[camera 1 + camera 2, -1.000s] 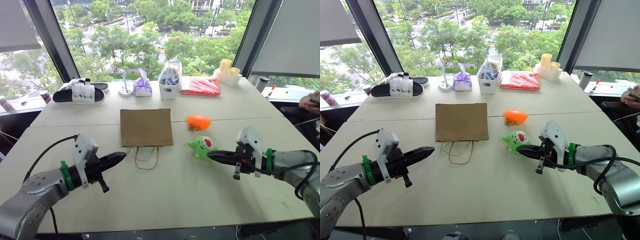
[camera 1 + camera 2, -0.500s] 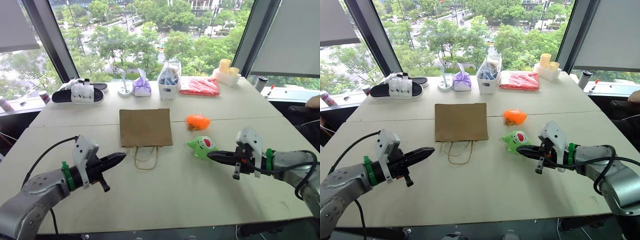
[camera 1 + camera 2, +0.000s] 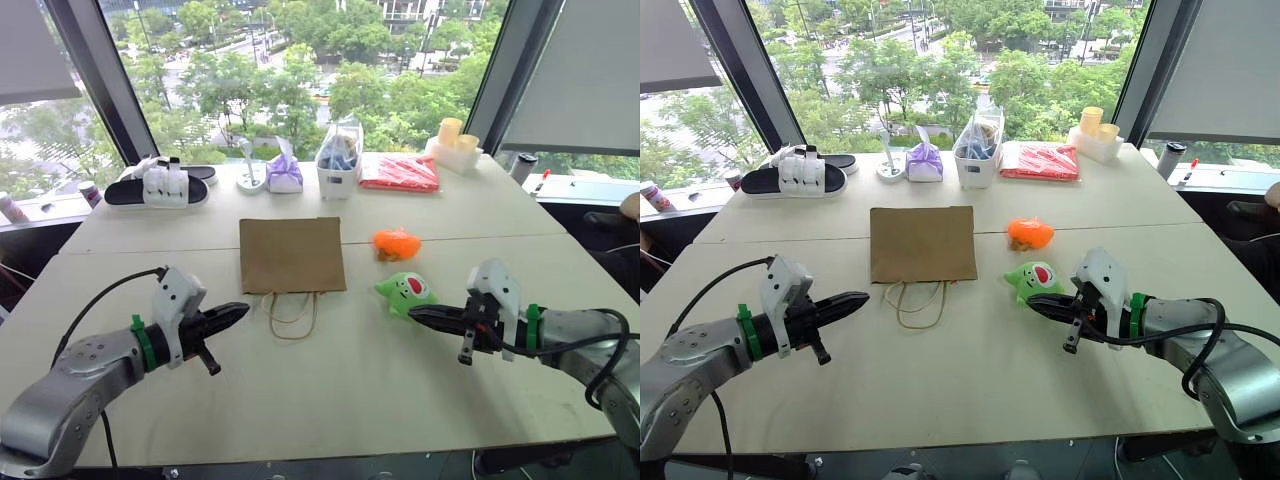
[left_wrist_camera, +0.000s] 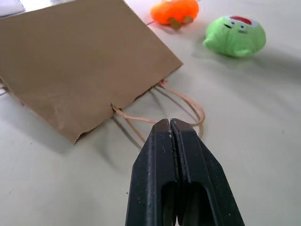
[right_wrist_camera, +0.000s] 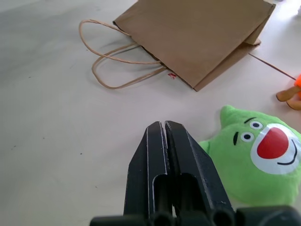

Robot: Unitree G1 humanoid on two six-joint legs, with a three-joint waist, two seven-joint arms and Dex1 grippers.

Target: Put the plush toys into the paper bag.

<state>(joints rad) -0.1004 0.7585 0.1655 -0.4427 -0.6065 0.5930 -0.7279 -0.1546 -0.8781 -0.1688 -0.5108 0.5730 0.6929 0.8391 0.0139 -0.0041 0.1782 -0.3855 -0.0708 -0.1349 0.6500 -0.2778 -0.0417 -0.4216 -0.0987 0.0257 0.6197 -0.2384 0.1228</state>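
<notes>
Tall windows with green trees behind them fill the top of our head views, and below them a pale table (image 3: 330, 400) spreads across the frame. At centre, a little above the middle, the paper bag (image 3: 291, 254) lies flat, its twine handles (image 3: 291, 315) looped toward us. Right of the bag sits the orange toy (image 3: 397, 243), and just below it, toward the lower right, the green toy (image 3: 407, 294) rests on the table with its red-and-white face up; the two toys lie near each other but apart, and both are outside the bag. Our left gripper (image 3: 240, 313) comes in from the lower left, pointing right toward the handles, its tips pressed together on nothing; in the left wrist view they hover just short of the handle loops. Our right gripper (image 3: 413, 313) enters from the right edge, its fingers also closed and empty, tips just below the green toy and very near it; we cannot tell whether they touch. Along the far edge we see black sandals (image 3: 158, 188), a purple pouch (image 3: 285, 173), a white basket (image 3: 339, 165), a red packet (image 3: 401, 173) and yellow cups (image 3: 452, 135).
</notes>
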